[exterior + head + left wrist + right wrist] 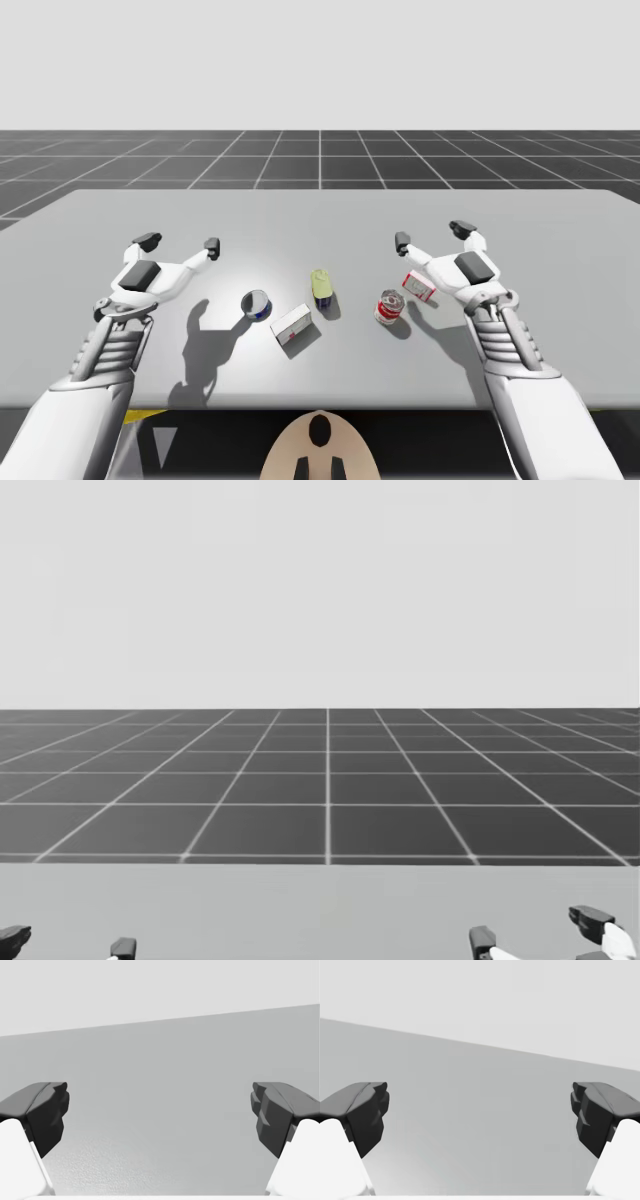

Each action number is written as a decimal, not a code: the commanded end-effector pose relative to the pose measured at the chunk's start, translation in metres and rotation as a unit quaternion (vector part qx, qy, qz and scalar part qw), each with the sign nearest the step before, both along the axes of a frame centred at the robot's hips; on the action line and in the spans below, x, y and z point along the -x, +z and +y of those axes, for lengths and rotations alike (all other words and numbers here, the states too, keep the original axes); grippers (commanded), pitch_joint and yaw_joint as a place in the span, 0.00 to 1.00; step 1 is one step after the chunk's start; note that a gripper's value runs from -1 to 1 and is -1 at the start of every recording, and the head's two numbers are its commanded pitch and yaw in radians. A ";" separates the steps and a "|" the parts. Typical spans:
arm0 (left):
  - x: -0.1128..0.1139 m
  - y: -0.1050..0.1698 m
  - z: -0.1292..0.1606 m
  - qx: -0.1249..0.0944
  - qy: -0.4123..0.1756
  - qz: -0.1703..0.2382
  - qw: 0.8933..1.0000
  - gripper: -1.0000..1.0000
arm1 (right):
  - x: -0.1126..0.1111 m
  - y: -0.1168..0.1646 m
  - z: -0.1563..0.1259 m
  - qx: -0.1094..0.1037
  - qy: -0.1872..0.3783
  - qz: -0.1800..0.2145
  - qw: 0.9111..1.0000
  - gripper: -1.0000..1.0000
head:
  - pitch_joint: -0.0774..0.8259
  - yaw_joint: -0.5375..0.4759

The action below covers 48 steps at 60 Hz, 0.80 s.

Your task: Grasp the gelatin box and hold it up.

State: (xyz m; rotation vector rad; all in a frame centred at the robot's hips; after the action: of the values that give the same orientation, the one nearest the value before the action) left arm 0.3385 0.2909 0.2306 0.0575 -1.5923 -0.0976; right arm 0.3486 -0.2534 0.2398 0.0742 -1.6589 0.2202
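Note:
Two small boxes lie on the grey table [320, 215]. A red and white box [419, 286] rests under my right arm, just behind its gripper. A white box with red print [292, 325] lies near the front middle. Which of them is the gelatin box I cannot tell. My right gripper [431, 234] [480, 1115] hovers open above the table, past the red and white box, holding nothing. My left gripper [180, 242] [160, 1115] hovers open at the left, far from both boxes. In the head view, the left gripper [66, 944] and right gripper [536, 930] peek in at the lower edge.
A low blue can [256, 303] stands left of the white box. A can with a yellow-green top stands upright in the middle. A red can [390, 307] stands beside the red and white box. Bare table stretches beyond both grippers.

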 end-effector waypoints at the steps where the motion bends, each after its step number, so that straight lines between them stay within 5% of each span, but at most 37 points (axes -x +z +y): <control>1: 0.000 0.000 0.000 -0.001 0.001 0.001 1.000 0.00 | 0.002 0.000 0.002 0.000 -0.016 -0.010 1.000 0.00 | 0.09 0.55; 8: 0.000 0.000 0.000 -0.001 0.002 0.002 1.000 0.00 | 0.001 0.002 0.002 0.002 -0.005 -0.006 1.000 0.00 | 0.12 0.55; 30: -0.001 -0.001 0.000 -0.005 0.004 0.003 1.000 0.00 | 0.000 0.003 0.000 0.005 -0.012 -0.005 1.000 0.00 | 0.45 0.53; 48: 0.000 0.000 -0.001 -0.007 0.000 0.003 1.000 0.00 | 0.000 0.004 -0.001 0.006 -0.014 -0.007 1.000 0.00 | 0.67 0.34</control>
State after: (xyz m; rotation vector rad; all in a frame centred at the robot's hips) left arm 0.3392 0.2908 0.2305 0.0694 -1.5855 -0.1048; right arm 0.3488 -0.2544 0.2435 0.0438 -1.6697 0.2093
